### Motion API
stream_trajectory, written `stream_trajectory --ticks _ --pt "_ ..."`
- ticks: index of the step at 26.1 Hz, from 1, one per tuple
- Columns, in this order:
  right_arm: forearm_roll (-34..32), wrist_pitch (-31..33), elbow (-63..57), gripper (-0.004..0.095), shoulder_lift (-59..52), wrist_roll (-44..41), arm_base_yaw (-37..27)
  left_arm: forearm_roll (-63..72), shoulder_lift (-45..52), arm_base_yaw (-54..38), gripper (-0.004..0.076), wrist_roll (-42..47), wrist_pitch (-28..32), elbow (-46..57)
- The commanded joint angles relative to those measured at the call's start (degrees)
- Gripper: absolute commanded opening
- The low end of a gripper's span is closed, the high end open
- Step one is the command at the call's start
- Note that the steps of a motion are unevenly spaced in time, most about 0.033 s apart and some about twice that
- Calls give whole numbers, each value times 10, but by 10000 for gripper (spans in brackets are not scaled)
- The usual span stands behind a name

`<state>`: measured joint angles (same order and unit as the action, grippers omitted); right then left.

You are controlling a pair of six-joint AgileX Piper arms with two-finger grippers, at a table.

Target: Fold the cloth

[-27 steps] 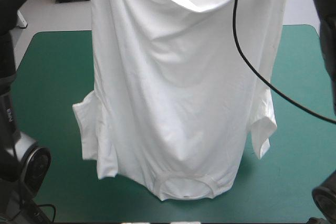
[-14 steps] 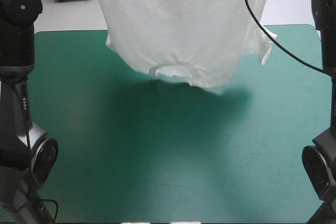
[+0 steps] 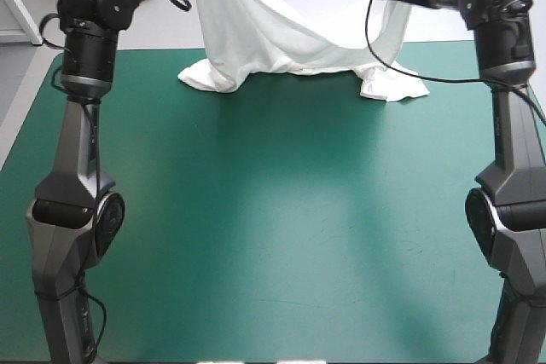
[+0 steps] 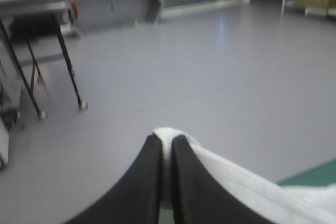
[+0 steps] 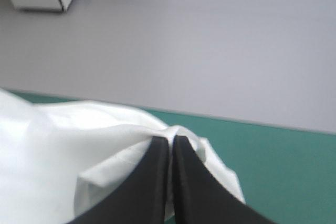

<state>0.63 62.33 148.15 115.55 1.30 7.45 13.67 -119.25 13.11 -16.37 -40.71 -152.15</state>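
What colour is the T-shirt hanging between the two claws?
Plain white, with no print that shows. The high view shows the T-shirt best.

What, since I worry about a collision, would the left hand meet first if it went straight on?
Nothing close, it seems: the left hand, shut on the T-shirt, points out beyond the table; the way looks free.

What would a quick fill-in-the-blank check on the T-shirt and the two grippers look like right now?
1. The T-shirt is held up by ____ of the two grippers.
2. The left gripper has its fingers ____ on the shirt's edge, and so has the right gripper.
3. The shirt's lowest folds rest on the table near its ____ edge.
Missing words: both; shut; far.
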Motion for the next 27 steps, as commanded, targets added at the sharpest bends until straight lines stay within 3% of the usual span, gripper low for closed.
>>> stream_trajectory --ticks 1,6,12,17,23,25,27 --pt "18 13 16 -13 -2 8 -4 -27 -1 -2 -22 41 -35 -12" --pt "26 93 15 -13 50 8 -4 -24 -52 -3 -22 71 -148 -12" --pt "41 92 -18 -13 56 11 -5 -38 -67 -7 -22 79 -225 -12" --pt "52 93 -91 -13 33 12 -13 -58 -68 -14 -22 83 -324 -2" --pt "96 77 -287 -13 -54 21 -42 -29 -43 -16 -22 81 -330 23" --pt "95 64 -349 -12 -92 31 -43 -25 -25 -13 -22 81 -330 82" --pt "95 45 -420 -12 -128 36 -43 -25 20 -6 -22 65 -306 213"
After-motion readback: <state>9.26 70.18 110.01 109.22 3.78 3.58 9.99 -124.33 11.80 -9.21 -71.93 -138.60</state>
